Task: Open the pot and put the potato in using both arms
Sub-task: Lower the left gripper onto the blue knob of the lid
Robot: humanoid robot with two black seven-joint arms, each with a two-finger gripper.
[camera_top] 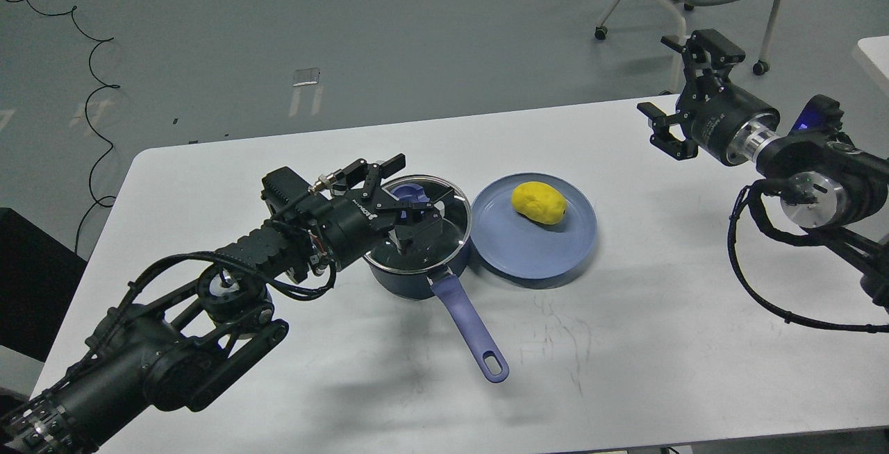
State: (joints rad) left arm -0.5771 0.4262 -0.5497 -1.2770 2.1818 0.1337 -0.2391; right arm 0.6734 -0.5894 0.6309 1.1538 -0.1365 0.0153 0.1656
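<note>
Two grippers: both mine, one busy at the pot, one idle off to the right.
Left gripper (410, 194): my fingers are spread wide around the blue knob (411, 194) of the glass lid (444, 232), one finger beyond the knob, the other on the near side; I cannot tell whether either touches it yet. I read this as not yet clamped.
Lid: on the pot, seated flat on the rim, so the pot is not opened.
Pot (406, 280): directly under my left gripper, on the white table (625, 343). Its long handle (469, 325) runs toward me and slightly right, clear of my arm.
Plate (528, 259): just right of the pot, rims nearly touching.
Potato (539, 203): on the far half of the plate, long axis running left to right, tipped a little toward me at the right end.
Right gripper (677, 93): fingers parted, holding nothing, raised above the far right table edge, well apart from the potato.
Key relation: the potato lies left of and nearer to me than my right gripper; that arm is the free one, so I judge it should take the potato across the short axis.
Risk: lifting the lid sideways toward the plate would crowd the right arm's path.
</note>
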